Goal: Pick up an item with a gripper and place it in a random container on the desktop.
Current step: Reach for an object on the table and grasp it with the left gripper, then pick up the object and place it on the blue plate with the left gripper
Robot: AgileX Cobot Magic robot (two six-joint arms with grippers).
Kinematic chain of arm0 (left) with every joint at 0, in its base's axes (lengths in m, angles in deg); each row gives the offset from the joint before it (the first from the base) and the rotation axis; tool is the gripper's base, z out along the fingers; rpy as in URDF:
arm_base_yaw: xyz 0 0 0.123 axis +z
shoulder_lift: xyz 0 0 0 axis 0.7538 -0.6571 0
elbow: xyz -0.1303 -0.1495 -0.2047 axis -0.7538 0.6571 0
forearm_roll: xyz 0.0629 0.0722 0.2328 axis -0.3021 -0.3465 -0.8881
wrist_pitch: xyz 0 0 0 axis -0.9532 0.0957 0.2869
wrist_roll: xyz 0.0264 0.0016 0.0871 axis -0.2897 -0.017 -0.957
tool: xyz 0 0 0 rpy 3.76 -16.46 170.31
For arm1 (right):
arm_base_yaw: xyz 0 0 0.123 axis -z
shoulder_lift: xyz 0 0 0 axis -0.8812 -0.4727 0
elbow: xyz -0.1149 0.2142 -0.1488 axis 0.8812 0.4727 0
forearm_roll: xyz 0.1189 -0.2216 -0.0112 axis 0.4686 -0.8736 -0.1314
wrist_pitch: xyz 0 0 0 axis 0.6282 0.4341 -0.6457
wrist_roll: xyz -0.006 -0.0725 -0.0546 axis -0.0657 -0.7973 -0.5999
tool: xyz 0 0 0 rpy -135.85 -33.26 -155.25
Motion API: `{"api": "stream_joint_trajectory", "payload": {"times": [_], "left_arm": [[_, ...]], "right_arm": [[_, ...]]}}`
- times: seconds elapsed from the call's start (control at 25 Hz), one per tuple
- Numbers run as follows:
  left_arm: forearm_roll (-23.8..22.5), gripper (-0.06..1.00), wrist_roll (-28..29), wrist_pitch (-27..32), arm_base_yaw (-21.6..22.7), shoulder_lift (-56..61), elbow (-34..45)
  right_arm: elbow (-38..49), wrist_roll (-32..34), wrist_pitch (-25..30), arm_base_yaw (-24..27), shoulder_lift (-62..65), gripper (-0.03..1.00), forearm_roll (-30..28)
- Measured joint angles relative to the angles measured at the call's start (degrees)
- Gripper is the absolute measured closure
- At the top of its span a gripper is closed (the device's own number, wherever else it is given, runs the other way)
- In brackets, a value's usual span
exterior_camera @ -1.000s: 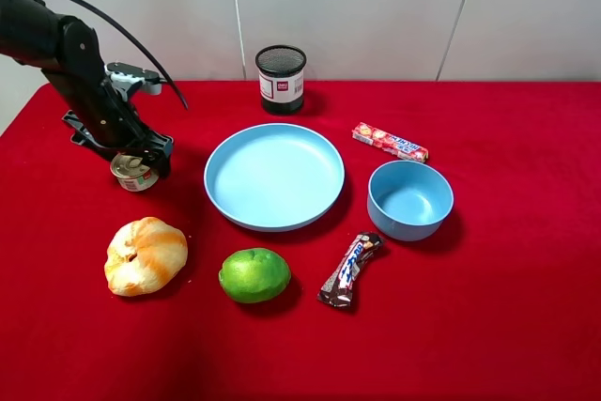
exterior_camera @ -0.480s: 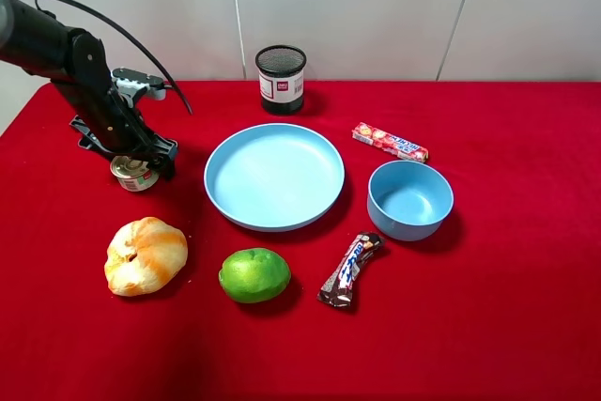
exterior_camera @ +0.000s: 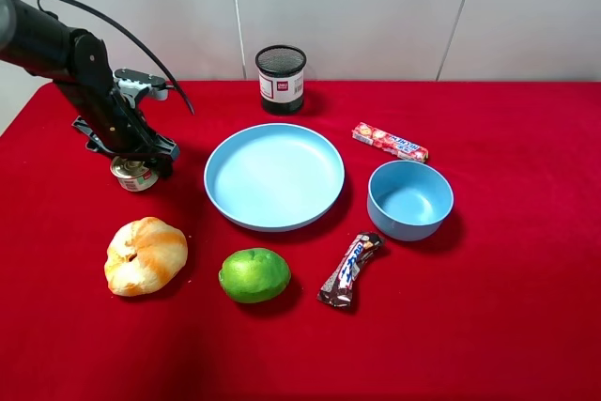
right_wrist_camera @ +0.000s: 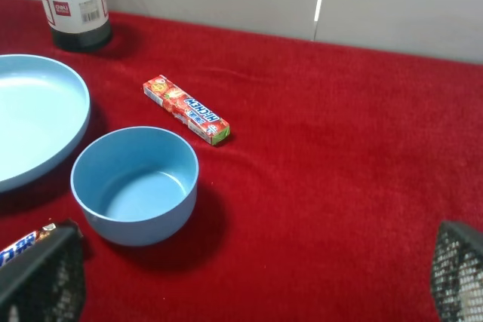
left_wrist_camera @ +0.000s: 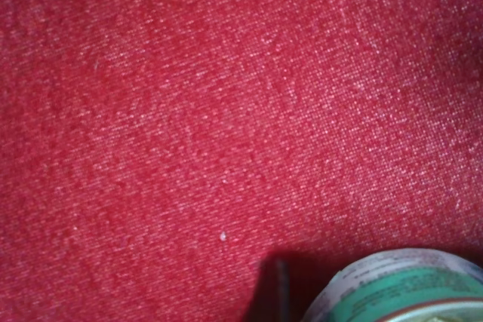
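The small tin can [exterior_camera: 137,177] with a white and green label stands on the red desktop [exterior_camera: 488,307], left of the large light blue plate [exterior_camera: 274,176]. My left gripper [exterior_camera: 131,159] sits right over the can's top, its claw low around it; the jaws are hidden by the arm. In the left wrist view the can's label [left_wrist_camera: 400,292] shows at the frame edge on red cloth. My right gripper [right_wrist_camera: 249,292] is open and empty, its mesh-padded fingertips [right_wrist_camera: 38,280] wide apart, and it is out of the high view.
A croissant [exterior_camera: 146,255] and a green lime [exterior_camera: 254,274] lie at the front left. A smaller blue bowl [exterior_camera: 409,199], a chocolate bar [exterior_camera: 349,270] and a candy pack [exterior_camera: 390,142] lie to the plate's right. A black mesh cup [exterior_camera: 281,78] stands behind it.
My left arm has barely moved over the can. The can has stayed in place on the cloth.
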Motion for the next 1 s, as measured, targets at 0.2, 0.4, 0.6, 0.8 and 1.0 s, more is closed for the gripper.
{"api": "stream_joint_trajectory", "payload": {"times": [0.2, 0.4, 0.6, 0.8, 1.0], "left_arm": [[0.0, 0.31, 0.0, -0.05, 0.0, -0.07, -0.05], [0.5, 0.31, 0.0, -0.05, 0.0, -0.07, -0.05], [0.81, 0.31, 0.0, -0.05, 0.0, -0.07, -0.05], [0.81, 0.31, 0.0, -0.05, 0.0, -0.07, -0.05], [0.9, 0.31, 0.0, 0.21, 0.0, 0.1, -0.05]], "right_arm": [[0.0, 0.0, 0.0, 0.0, 0.0, 0.27, 0.0], [0.0, 0.0, 0.0, 0.0, 0.0, 0.27, 0.0], [0.0, 0.0, 0.0, 0.0, 0.0, 0.27, 0.0], [0.0, 0.0, 0.0, 0.0, 0.0, 0.27, 0.0], [0.0, 0.0, 0.0, 0.0, 0.0, 0.27, 0.0]]}}
